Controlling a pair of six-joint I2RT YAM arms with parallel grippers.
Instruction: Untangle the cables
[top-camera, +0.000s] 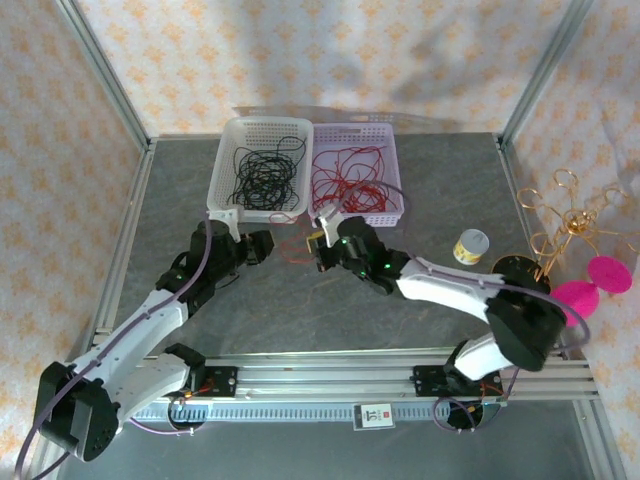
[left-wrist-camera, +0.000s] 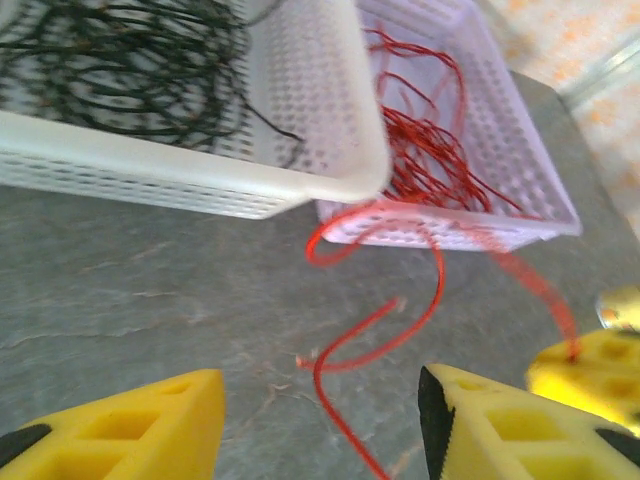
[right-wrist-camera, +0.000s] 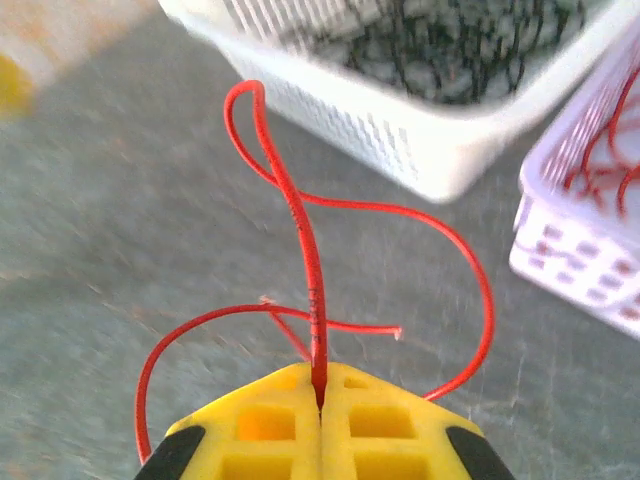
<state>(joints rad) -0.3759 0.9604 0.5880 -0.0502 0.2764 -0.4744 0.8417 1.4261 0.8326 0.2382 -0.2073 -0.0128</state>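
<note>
My right pincer (right-wrist-camera: 320, 388) is closed flat on a single red cable (right-wrist-camera: 300, 215), the pads meeting on the wire at the foot of its upright stretch. My left pincer (left-wrist-camera: 320, 400) stands about half open just beside it and holds nothing, with part of the same wire hanging in the air between its fingers. The step in hand, as I judge it, is carrying this freed strand to the lilac basket (left-wrist-camera: 545, 215), where the other red cables (left-wrist-camera: 420, 150) lie in loose loops; the black cables (left-wrist-camera: 120, 70) are coiled in the white basket (left-wrist-camera: 200, 175) touching it. To do this well I should lift before travelling, so the trailing tail clears the basket wall, and keep the left pincer out of the loops so nothing snags. The held wire is thin, glossy and springy, arching in an S above my pads, its bends curling down toward the grey surface.
</note>
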